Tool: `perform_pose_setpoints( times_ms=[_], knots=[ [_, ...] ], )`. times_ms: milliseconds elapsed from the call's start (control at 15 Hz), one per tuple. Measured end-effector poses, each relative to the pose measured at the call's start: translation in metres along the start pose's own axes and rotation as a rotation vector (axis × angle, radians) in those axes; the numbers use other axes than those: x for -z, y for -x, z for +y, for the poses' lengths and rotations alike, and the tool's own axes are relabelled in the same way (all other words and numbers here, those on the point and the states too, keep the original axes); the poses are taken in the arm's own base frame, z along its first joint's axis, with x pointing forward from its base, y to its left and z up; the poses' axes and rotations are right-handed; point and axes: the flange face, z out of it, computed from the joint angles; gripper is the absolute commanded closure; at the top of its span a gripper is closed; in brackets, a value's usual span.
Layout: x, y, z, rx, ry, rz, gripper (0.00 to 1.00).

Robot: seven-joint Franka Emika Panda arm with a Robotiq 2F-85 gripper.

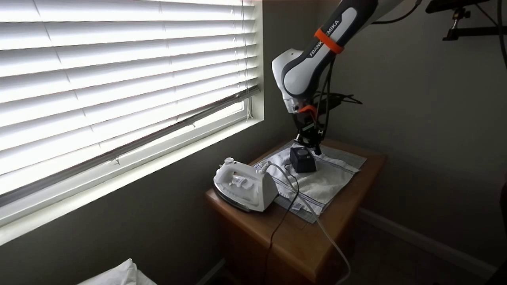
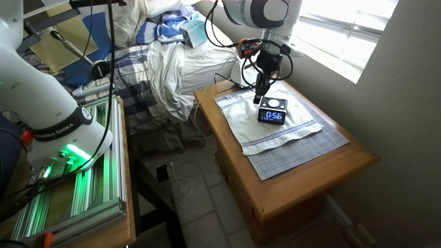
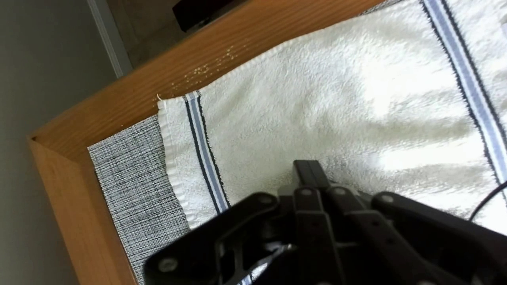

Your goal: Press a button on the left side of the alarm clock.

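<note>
The alarm clock is a small black box with round buttons on its top. It stands upright on a white towel, in both exterior views (image 1: 303,165) (image 2: 272,116). Its lit display faces the camera in an exterior view. My gripper (image 2: 257,100) points down close beside the clock's left side as seen there, with the fingertips near the height of its top. In an exterior view the fingertips (image 1: 318,151) show just beside and behind it. I cannot tell whether they touch it. In the wrist view the fingers (image 3: 311,168) are pressed together with nothing between them, and the clock is hidden.
The white towel (image 2: 248,127) lies on a grey mat (image 2: 275,165) on a wooden table (image 2: 327,175). A white iron (image 1: 245,186) with a cord stands at one end of the table. A dark cord (image 1: 283,219) runs from the clock over the edge. A wall and window blinds (image 1: 138,79) are close by.
</note>
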Motion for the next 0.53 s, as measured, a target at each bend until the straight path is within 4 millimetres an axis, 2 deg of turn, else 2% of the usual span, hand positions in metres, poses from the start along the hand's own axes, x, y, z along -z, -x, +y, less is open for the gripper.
perform_pose_setpoints(
  times_ms=[533],
  knots=[
    [-0.002,-0.015,-0.008,-0.009,0.004,-0.014,1.00]
  ],
)
